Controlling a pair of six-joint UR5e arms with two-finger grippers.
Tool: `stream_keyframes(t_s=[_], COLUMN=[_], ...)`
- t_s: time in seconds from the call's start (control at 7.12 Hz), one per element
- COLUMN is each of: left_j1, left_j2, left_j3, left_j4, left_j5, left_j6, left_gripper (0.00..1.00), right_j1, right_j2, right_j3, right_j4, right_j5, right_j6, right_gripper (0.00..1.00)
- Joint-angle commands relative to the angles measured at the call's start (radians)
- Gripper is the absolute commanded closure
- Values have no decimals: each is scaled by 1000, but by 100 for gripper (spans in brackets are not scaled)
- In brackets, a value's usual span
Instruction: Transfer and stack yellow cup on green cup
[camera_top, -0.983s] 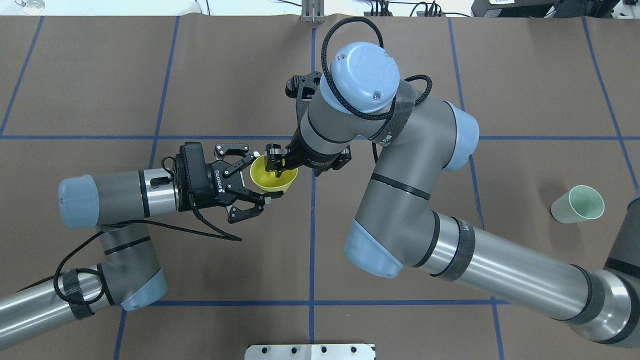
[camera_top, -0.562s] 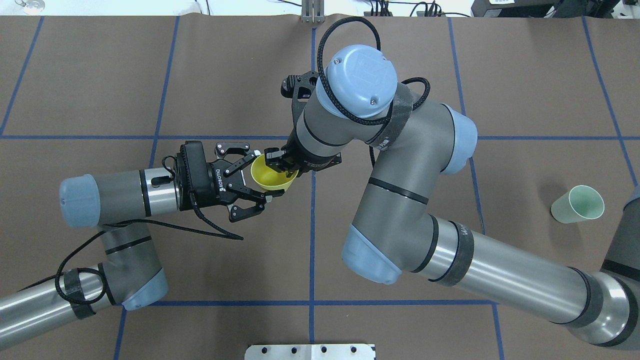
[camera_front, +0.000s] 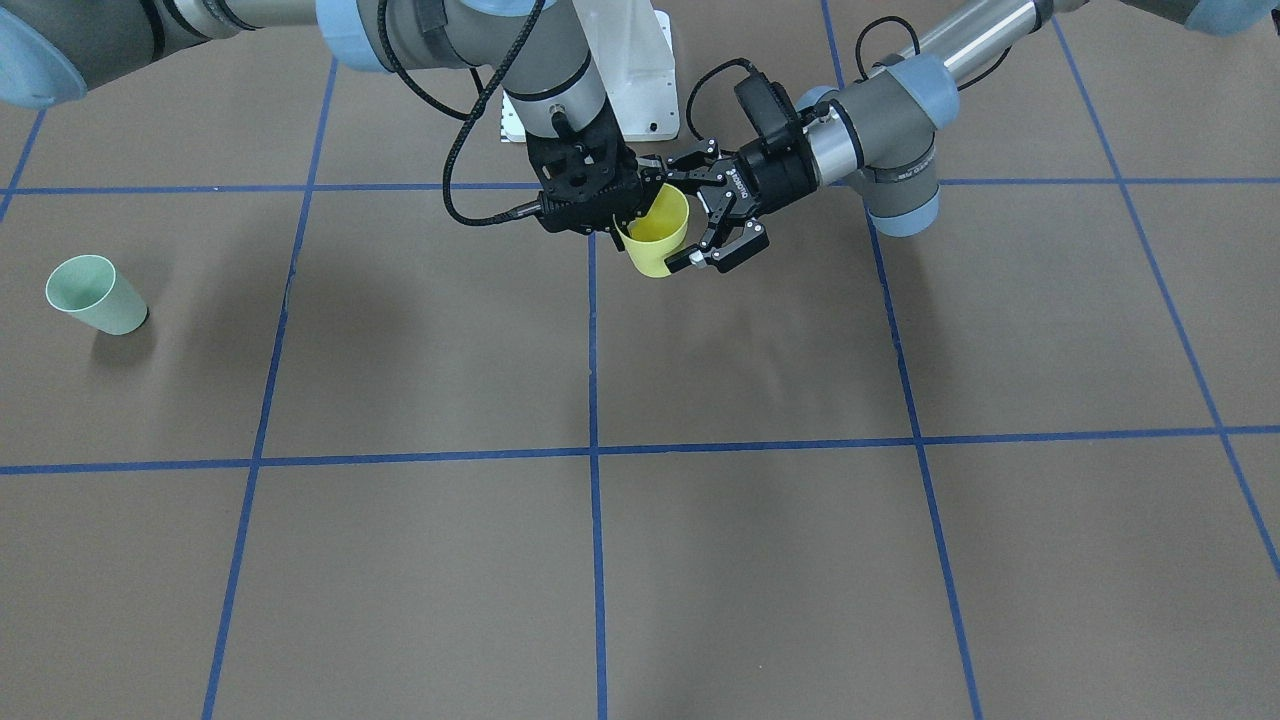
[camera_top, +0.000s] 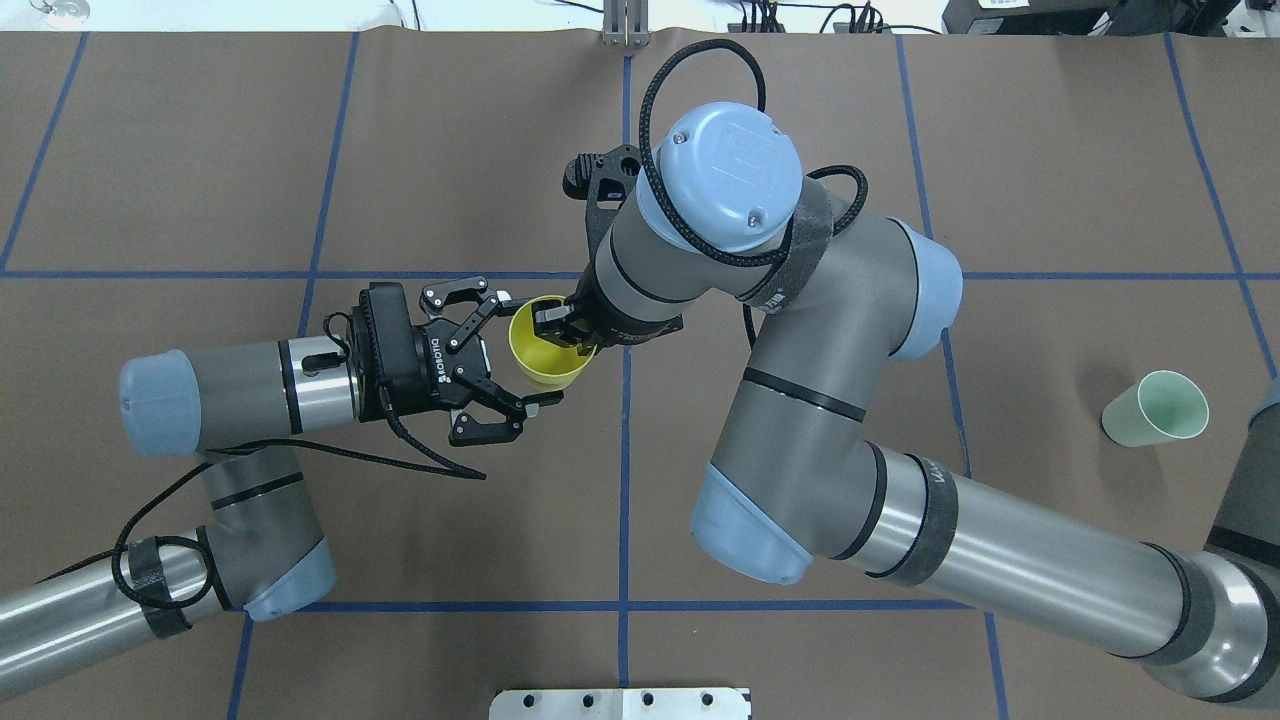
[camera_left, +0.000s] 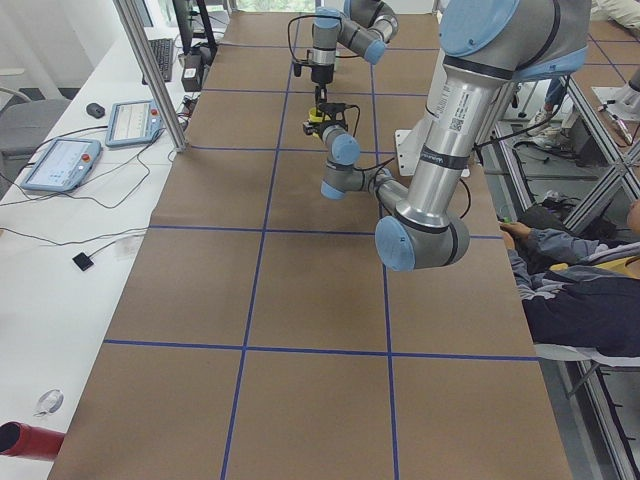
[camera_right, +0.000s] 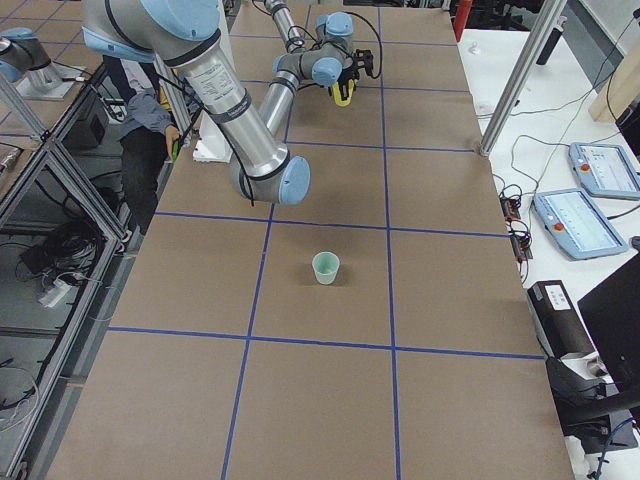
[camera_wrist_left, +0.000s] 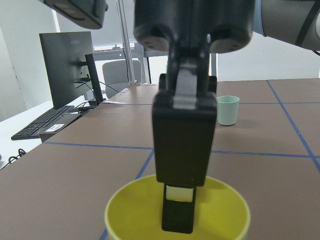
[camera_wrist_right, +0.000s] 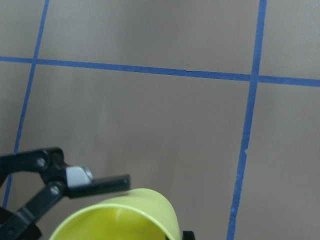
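**Overhead view, read left to right.** At far left, the left gripper (camera_top: 522, 350) has its jaws spread wide, one fingertip on either side of the yellow cup (camera_top: 548, 355). The lower fingertip stands just clear of the wall. You cannot tell from any view whether the upper one touches.

The yellow cup is held off the table (camera_top: 200, 150) near its middle line, mouth up and tilted, as the front view shows. The right gripper (camera_top: 560, 328) comes down from above and is closed on the cup's rim. One finger is inside the mouth, plain in the left wrist view; the other is outside the wall and hidden. The green cup (camera_top: 1155, 408) stands mouth up on the table, well apart at far right.

**Hazards, as judged from this moment.**
- **(a) Slipping.** The cup hangs from a single pinch on a smooth, tapered wall. A quick swing to the right could let it pivot about the pads or slide out.
- **(b) Catching.** The left fingertips bracket the cup. If you carry it off before that arm backs away, or draw it sideways rather than up, the wall may catch a fingertip and twist in the grip.
- **(c) Missing the mouth.** Brought down tilted, the cup's base may strike the green cup's rim and not enter. A light, free-standing cup would then tip or skid. Level the cup over the mouth before you lower it.
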Motion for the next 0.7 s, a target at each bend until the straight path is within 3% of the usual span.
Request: stream_keyframes(t_s=[0.0,0.28,0.56], left_j1=[1,-1,-1], left_j2=[7,12,14], left_j3=[5,3,2], left_j4=[-2,-3,-3], left_j5=[-1,13,57], left_j6=[1,1,-1], left_gripper=[1,1,1], right_j1=[0,17,113], right_j2=[-47,-104,-110], right_j3=[47,92,90], right_j4=[-1,-3,-41], right_j5=[1,1,13], right_j6=[1,1,-3], right_gripper=[100,100,100])
